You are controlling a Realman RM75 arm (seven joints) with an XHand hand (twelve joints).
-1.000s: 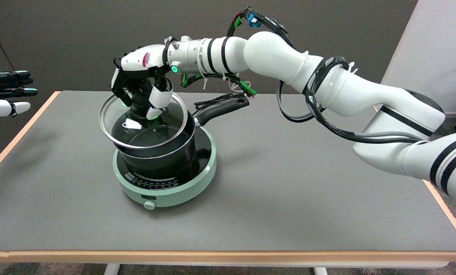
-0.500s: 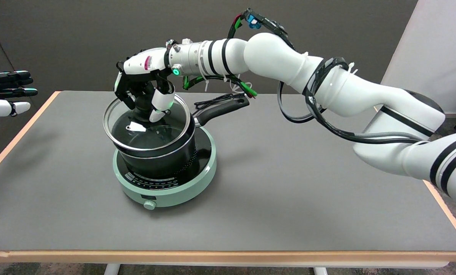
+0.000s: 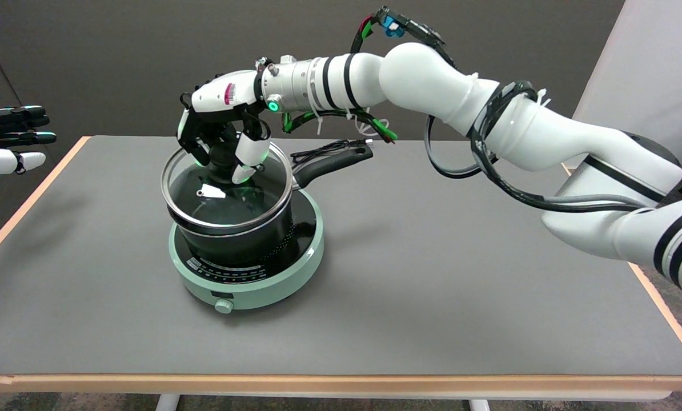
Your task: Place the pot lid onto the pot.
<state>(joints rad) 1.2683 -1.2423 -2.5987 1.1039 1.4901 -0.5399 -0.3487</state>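
The right hand (image 3: pixel 221 142) grips the black knob of the glass lid (image 3: pixel 227 191), fingers curled round it. The lid sits over the black pot (image 3: pixel 244 240), its rim about level with the pot's. The pot stands on a green cooker (image 3: pixel 249 274), handle (image 3: pixel 332 162) pointing far right, on the grey table (image 3: pixel 432 285).

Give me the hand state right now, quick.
Right hand: fingers closed around the knob of the glass pot lid, which sits over the pot.
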